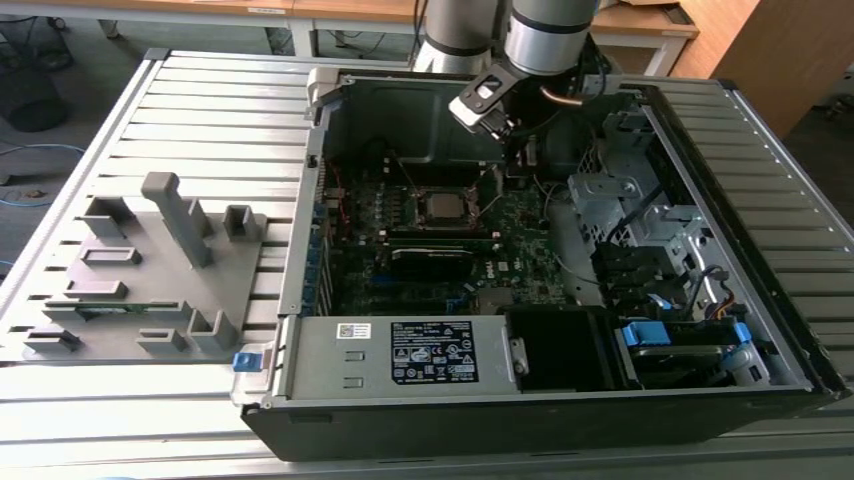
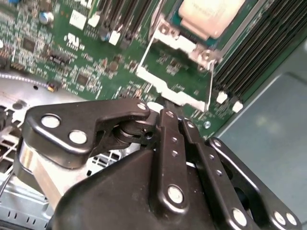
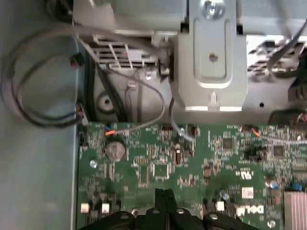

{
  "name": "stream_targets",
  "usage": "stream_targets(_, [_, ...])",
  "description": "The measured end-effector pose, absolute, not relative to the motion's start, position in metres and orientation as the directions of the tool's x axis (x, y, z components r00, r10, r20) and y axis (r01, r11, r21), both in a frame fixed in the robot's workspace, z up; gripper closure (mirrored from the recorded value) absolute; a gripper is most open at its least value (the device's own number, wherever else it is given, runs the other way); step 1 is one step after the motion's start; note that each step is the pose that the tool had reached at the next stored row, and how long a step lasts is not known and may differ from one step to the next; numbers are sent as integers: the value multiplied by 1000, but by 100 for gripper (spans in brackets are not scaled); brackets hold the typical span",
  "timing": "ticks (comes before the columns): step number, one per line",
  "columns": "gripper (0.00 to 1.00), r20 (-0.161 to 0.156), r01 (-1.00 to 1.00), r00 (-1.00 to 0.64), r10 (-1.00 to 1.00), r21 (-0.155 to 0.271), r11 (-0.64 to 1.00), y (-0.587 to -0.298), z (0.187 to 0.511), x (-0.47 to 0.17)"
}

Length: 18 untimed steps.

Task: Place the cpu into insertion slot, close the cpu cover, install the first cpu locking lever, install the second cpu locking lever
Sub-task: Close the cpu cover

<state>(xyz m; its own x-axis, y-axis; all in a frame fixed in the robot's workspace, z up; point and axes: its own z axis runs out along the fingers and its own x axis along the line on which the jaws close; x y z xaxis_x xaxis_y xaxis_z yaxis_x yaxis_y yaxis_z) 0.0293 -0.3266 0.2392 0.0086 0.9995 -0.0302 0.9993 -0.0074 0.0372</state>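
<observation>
by the cpu cover (image 2: 160,83), closed jaws mask any contact.

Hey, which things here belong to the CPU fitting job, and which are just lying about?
Job: brownish-grey square cpu in its silver-rimmed insertion slot; silvery windowed cpu cover, open; black claw at the cover's edge.
Lying about: grey plastic fixture block; round silver coin battery; looped grey cables.

- The ribbed grey metal bench (image 1: 200,110) is lit unevenly from above, washed pale at the exterior view's left side.
- The open black computer case (image 1: 400,125) is left shadowed inside.
- Glare is thrown off the pale square metallic cpu (image 2: 211,17) in the second wrist view.
</observation>
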Motion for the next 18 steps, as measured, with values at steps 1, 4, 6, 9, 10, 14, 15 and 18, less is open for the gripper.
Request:
stream_targets(1, [90, -30, 999, 9, 1000, 38, -7, -327, 239, 26])
stream_targets(4, [90, -30, 999, 9, 1000, 42, -7, -327, 238, 16])
stream_targets(6, [90, -30, 999, 9, 999, 45, -7, -327, 237, 9])
stream_targets(9, [90, -30, 999, 9, 1000, 48, -7, -327, 236, 1])
stream_targets(10, [90, -30, 999, 9, 1000, 48, -7, -327, 236, -2])
stream_targets(14, [90, -30, 999, 9, 1000, 50, -7, -327, 234, -12])
stream_targets(15, [90, -30, 999, 9, 1000, 51, -7, -327, 234, -14])
stream_targets(18, [90, -30, 999, 9, 1000, 51, -8, -327, 233, -19])
